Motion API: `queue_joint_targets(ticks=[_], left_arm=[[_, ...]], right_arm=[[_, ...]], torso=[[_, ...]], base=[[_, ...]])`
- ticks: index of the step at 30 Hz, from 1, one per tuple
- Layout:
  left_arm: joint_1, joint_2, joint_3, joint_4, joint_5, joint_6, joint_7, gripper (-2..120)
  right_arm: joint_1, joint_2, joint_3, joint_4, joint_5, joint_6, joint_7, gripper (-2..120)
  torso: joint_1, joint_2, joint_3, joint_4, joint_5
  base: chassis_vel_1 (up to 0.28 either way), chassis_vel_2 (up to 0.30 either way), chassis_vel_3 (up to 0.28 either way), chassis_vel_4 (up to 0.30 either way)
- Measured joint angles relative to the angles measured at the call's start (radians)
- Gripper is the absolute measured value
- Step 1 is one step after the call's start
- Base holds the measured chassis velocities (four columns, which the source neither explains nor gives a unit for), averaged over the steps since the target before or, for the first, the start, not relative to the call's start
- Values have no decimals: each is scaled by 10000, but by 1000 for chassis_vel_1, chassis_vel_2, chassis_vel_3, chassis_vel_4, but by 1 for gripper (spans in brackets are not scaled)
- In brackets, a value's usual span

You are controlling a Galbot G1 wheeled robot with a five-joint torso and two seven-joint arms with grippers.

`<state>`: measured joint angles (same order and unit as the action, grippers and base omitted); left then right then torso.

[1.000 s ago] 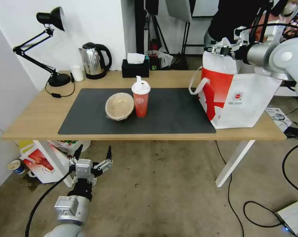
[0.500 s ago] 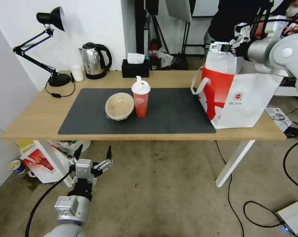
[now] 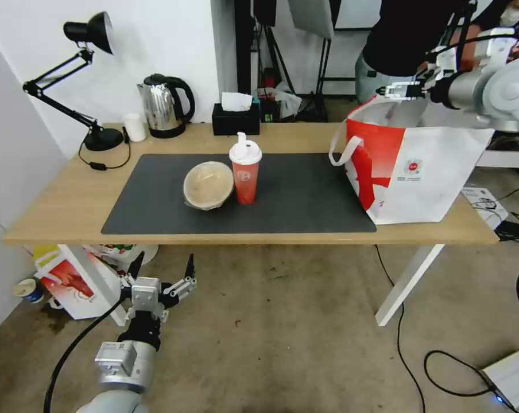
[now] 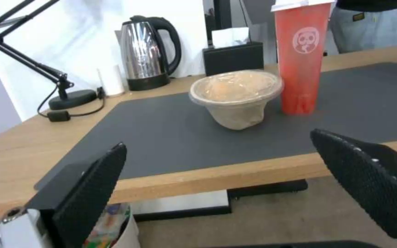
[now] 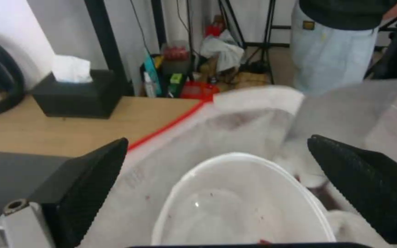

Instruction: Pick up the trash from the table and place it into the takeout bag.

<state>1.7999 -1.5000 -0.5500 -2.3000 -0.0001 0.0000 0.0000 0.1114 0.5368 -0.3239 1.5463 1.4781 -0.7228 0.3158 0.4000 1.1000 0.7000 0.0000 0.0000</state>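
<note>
The first piece of trash, a white bowl [image 5: 242,203] with red flecks, is seen lying inside the takeout bag [image 3: 437,172] beneath the spread, empty right pincer [image 3: 398,90]; next, judging by the worktop [image 3: 53,201], the plastic-wrapped bowl [image 3: 208,184] and red drink cup [image 3: 245,172], side by side on the dark mat [image 3: 305,195], must be fetched. The bag's contents are revealed by the right wrist view, hidden from the head view, where the left pincer [image 3: 162,272] is shown parked, spread, below the worktop edge.

Between my right fingers [image 5: 93,179] a bowl [image 5: 240,203] lies in the takeout bag [image 3: 420,172] (cup [image 3: 246,172] and wrapped bowl [image 3: 208,184] well left of them).
</note>
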Motion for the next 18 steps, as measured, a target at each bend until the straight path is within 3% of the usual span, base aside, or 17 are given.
queue_joint_targets(ticks=[10,12,13,17,18], left_arm=[[0,0,0,0,0,0,0,100],[0,0,0,0,0,0,0,100],[0,0,0,0,0,0,0,100],[0,0,0,0,0,0,0,100],[0,0,0,0,0,0,0,100]], right_arm=[[-23,-317,-82,103,-192,-2,-78,100],[-28,-273,489,-6,-717,560,-835,100],[-28,-273,489,-6,-717,560,-835,100],[-503,-246,1378,370,-1548,2392,-1423,100],[-503,-246,1378,370,-1548,2392,-1423,100]], torso=[[0,0,0,-2,1],[0,0,0,0,-1],[0,0,0,0,-1],[0,-1,0,1,1],[0,-1,0,1,1]], base=[[0,0,0,0],[0,0,0,0],[0,0,0,0],[0,0,0,0],[0,0,0,0]])
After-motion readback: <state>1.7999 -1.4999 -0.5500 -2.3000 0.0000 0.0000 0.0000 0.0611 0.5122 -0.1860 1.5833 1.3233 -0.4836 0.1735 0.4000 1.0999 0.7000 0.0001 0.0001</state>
